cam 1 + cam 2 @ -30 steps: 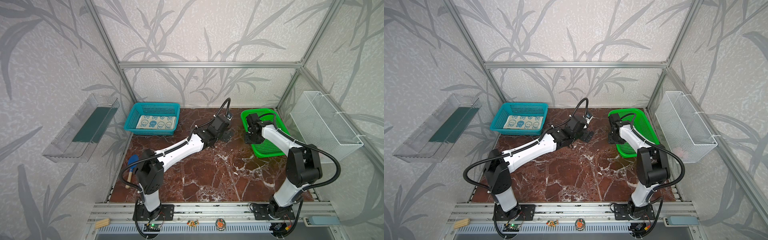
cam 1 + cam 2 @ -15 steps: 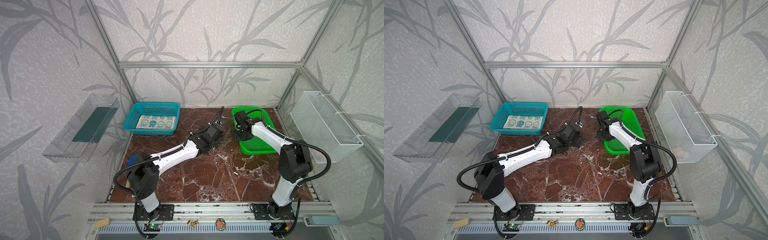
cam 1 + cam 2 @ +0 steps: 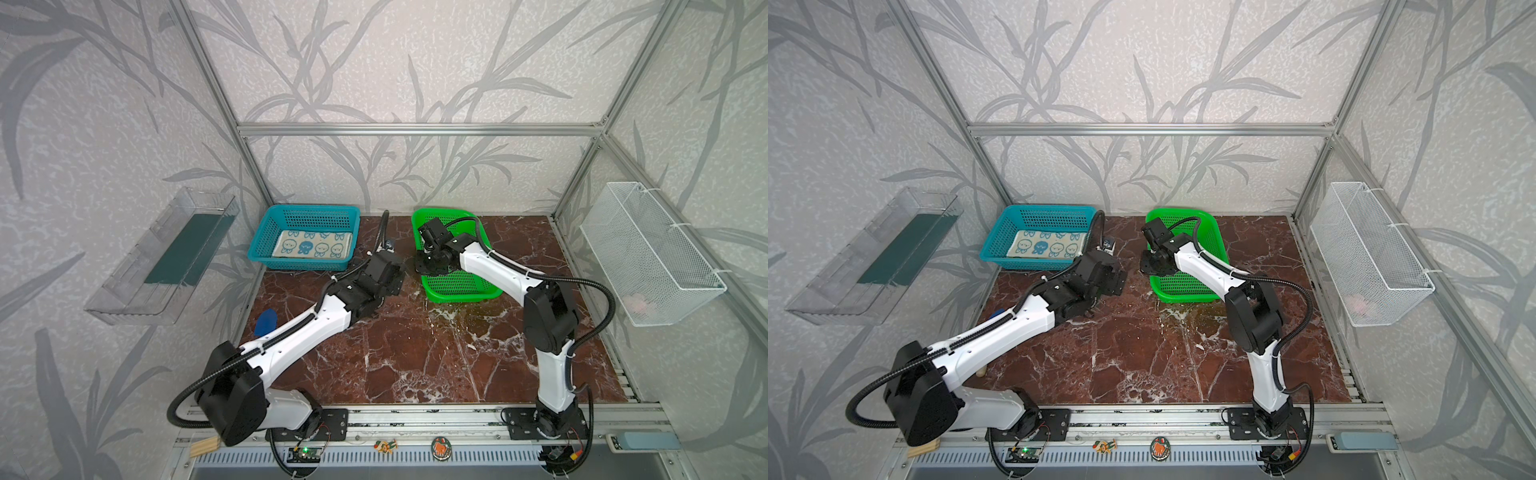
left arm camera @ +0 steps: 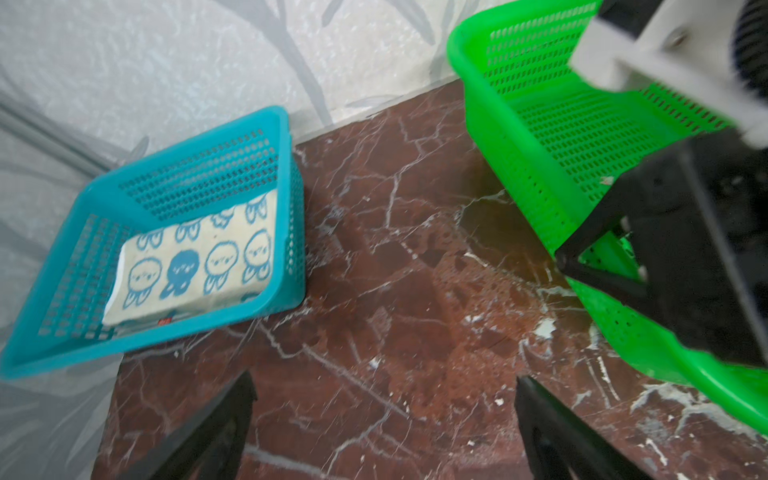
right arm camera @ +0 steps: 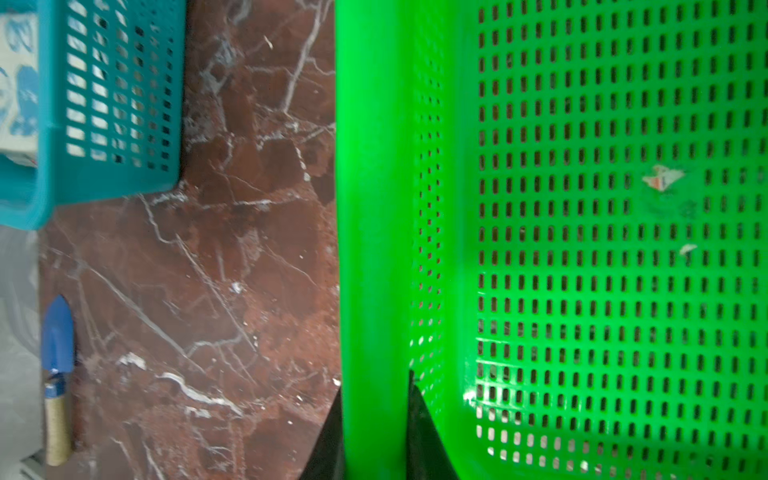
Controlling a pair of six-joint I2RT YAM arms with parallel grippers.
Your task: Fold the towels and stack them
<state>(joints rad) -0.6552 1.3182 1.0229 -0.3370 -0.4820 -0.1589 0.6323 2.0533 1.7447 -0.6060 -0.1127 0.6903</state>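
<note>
I judge stacking not done yet: blue-bunny towel (image 3: 312, 248) folded in teal basket (image 3: 307, 217) | right gripper (image 5: 376, 415) pinches rim of green basket (image 3: 457, 284) | left gripper (image 4: 384, 384) wide, empty.

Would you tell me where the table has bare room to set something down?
Bare: the front half of the marble table, by the arm bases, and the back right corner beside the green basket. Crowded: between the teal basket and green basket, where the left gripper and right gripper sit.

Tabletop (image 3: 415, 353): teal basket (image 3: 266, 237), green basket (image 3: 457, 286), trowel (image 3: 266, 322)
</note>
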